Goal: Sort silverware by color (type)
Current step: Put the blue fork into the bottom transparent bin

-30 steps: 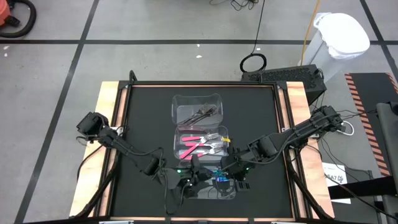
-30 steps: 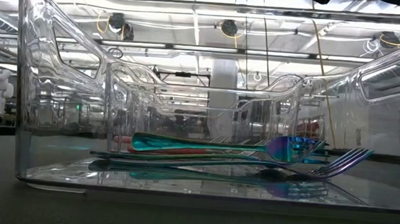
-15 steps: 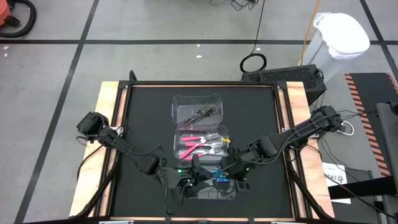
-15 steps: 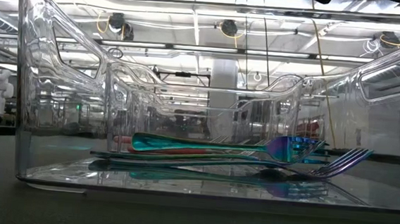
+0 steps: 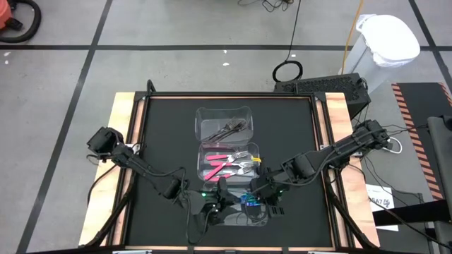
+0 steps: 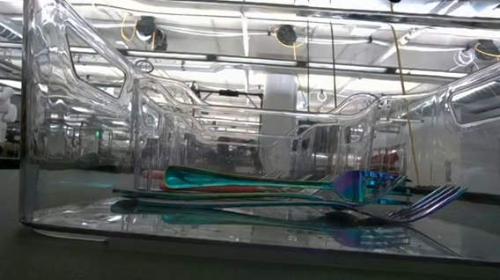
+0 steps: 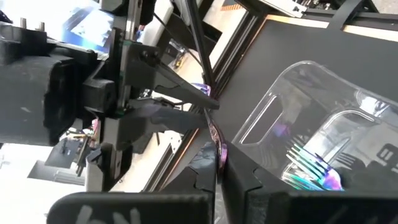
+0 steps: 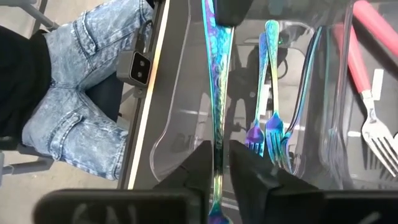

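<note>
Blue fork (image 8: 214,124) | pinched in right gripper (image 8: 216,163) and left gripper (image 7: 217,176) over near-edge container (image 5: 263,218) | unchanged since a second ago, handover pending.

The clear rectangular plastic containers (image 5: 224,125) are glossy and throw bright reflections off their smooth walls. The iridescent blue-teal metal forks (image 8: 266,134) shine with a polished, rainbow sheen, and the one fork (image 8: 215,93) pinched in the right gripper (image 8: 218,163) looks faintly mottled along its handle. The pink-handled forks (image 5: 226,164) have smooth pink handles and bright silver tines. The black worktop (image 5: 162,134) is matt, edged in pale bare wood. A seated person's jeans (image 8: 87,87) are mottled blue denim.
</note>
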`<state>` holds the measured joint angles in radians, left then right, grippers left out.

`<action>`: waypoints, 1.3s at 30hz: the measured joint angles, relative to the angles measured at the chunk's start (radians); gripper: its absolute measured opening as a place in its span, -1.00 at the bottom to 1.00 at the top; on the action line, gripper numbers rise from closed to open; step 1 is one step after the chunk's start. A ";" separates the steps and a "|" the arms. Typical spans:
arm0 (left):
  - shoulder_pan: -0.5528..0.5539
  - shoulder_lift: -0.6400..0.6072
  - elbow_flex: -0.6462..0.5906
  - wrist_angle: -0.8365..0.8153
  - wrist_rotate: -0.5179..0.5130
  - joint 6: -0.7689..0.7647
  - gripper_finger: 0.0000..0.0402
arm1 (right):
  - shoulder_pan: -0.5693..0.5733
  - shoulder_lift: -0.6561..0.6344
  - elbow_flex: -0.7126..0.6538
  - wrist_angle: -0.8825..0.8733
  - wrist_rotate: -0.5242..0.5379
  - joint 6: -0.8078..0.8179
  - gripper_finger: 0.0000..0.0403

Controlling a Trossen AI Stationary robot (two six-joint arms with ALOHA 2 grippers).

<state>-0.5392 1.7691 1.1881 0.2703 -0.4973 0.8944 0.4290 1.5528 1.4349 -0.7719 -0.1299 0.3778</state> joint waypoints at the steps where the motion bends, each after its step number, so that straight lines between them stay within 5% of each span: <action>1: -0.001 0.000 0.000 -0.002 0.000 0.000 -0.96 | 0.000 0.000 0.000 0.001 0.000 -0.002 -0.68; 7: -0.032 -0.001 0.000 -0.039 -0.003 0.002 -0.96 | 0.009 0.000 0.000 -0.002 0.005 -0.036 -0.39; 12: -0.093 -0.044 0.000 -0.095 -0.057 0.001 -0.96 | 0.057 0.000 -0.002 0.010 0.139 -0.107 -0.27; 17: -0.163 -0.093 0.000 -0.162 -0.083 -0.024 -0.96 | 0.092 0.000 -0.002 0.077 0.287 -0.153 -0.24; 24: -0.291 -0.151 0.000 -0.260 -0.285 -0.025 -0.97 | 0.168 0.000 -0.075 0.218 0.455 -0.189 -0.24; 29: -0.379 -0.186 0.000 -0.276 -0.322 -0.024 -0.97 | 0.214 0.000 -0.120 0.249 0.560 -0.177 -0.24; 39: -0.524 -0.214 0.000 -0.281 -0.478 -0.020 -0.97 | 0.290 -0.031 -0.121 0.231 0.644 -0.202 -0.24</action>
<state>-1.0635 1.5547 1.1881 -0.0111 -0.9750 0.8741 0.7187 1.5214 1.3144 -0.5413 0.5137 0.1759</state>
